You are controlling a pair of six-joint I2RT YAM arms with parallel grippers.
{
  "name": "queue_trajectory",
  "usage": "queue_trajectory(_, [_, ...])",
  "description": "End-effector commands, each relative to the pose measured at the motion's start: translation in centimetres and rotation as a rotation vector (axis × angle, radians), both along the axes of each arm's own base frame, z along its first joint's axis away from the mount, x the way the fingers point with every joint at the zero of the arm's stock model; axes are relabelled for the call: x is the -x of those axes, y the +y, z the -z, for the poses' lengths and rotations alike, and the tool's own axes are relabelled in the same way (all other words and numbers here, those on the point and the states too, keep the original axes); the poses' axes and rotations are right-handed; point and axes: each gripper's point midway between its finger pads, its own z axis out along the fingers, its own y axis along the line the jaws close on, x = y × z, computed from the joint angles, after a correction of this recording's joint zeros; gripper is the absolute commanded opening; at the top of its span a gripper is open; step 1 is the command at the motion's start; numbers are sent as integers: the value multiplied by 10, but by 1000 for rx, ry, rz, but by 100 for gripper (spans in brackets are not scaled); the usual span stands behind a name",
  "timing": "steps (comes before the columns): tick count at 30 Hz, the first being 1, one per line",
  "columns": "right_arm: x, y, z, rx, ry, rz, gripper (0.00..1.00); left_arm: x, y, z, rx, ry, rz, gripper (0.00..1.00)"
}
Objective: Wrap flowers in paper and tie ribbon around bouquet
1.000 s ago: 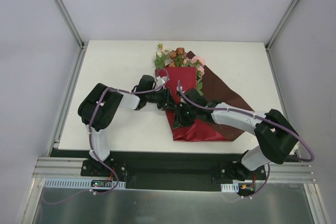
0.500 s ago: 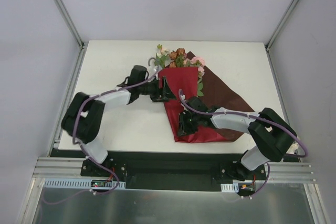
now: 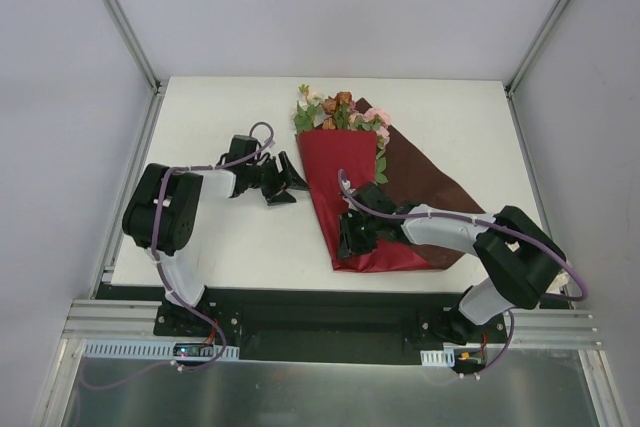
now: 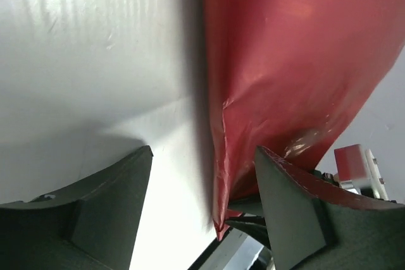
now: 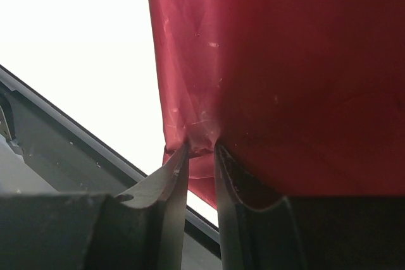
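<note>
step in hand, by my reading: wrapping. the paper is lying folded over the stems as a rough cone, with a darker flap spreading out to the right. the flowers are poking out of the cone's far end, toward the far edge of the table. the ribbon is not showing in any view, and nothing is tied.

the right gripper is pinching a crumpled bit of the paper's edge at the near-left end of the cone, jaws pressed almost together on the sheet. the left gripper is hovering left of the cone, fingers spread and holding nothing. the paper's left edge is running just beyond its tips, near but apart.

next move, as a judgement: the fold needs closing and holding shut at the narrow near end. thin paper is likely to spring open if that pinch is let go.
</note>
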Motion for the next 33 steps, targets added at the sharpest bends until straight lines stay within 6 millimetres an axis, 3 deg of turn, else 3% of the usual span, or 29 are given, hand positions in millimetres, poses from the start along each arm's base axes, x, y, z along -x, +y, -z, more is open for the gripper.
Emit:
queue_trajectory(1, [-10,5,-16,-24,-58,-10,26,-37,-13,-10,23,-91,-3,65])
queue_trajectory(7, [-10,4,-15,-24,-49,-10,26,-58,-20,4,20,-99,18,58])
queue_trajectory(11, [-15,9,-18,-36,-50,-10,26,-70,-20,13,9,-115,15,35])
queue_trajectory(12, [-15,10,-18,-36,-51,-12,26,-76,-19,14,0,-130,13,12])
queue_trajectory(13, [-16,10,-16,-30,-47,-13,26,-80,-18,14,-11,-144,8,4])
queue_trajectory(15, [-17,10,-13,-26,-50,-27,26,-94,-12,11,-55,-189,-9,0])
queue_trajectory(24, [-25,19,-1,-17,-50,-99,21,-128,3,-25,-99,-327,-26,0])
queue_trajectory(29, [-25,24,9,-21,-14,-93,20,-133,-4,-28,-80,-290,13,0])
queue_trajectory(30, [-25,25,9,-25,-12,-95,20,-129,-4,-26,-83,-253,22,4])
queue_trajectory(31, [-27,26,7,-30,-15,-91,20,-125,-4,-25,-86,-230,27,16])
queue_trajectory(32, [-28,27,5,-34,-19,-90,20,-117,-2,-30,-94,-231,17,35])
queue_trajectory(33, [-28,28,4,-39,-19,-89,20,-111,-1,-33,-110,-235,11,44])
